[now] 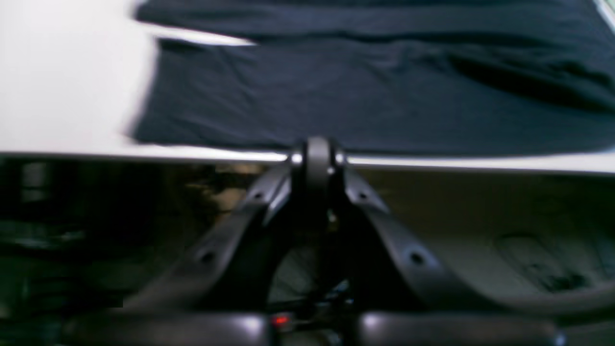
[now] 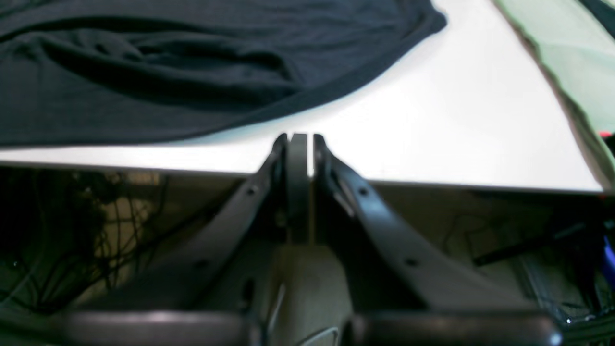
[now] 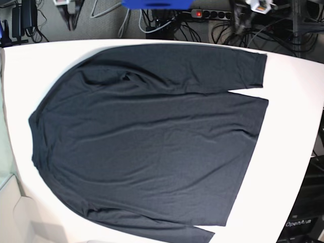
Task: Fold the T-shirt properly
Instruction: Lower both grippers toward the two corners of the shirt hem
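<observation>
The T-shirt (image 3: 152, 136) is dark charcoal and lies spread flat on the white table (image 3: 288, 152), its sleeves along the body and its hem toward the right of the base view. In the left wrist view my left gripper (image 1: 317, 145) is shut and empty, hovering at the table's edge just short of the T-shirt (image 1: 360, 96). My right gripper (image 2: 299, 140) is also shut with nothing in it, at the same edge, a strip of bare table between it and the wrinkled T-shirt (image 2: 168, 72). Both grippers show in the base view.
Cables and a power strip (image 3: 212, 14) run behind the table's far edge in the base view. A pale green surface (image 2: 571, 53) borders the table on the right of the right wrist view. Below the table edge lie dark cables (image 2: 96, 226) and the floor.
</observation>
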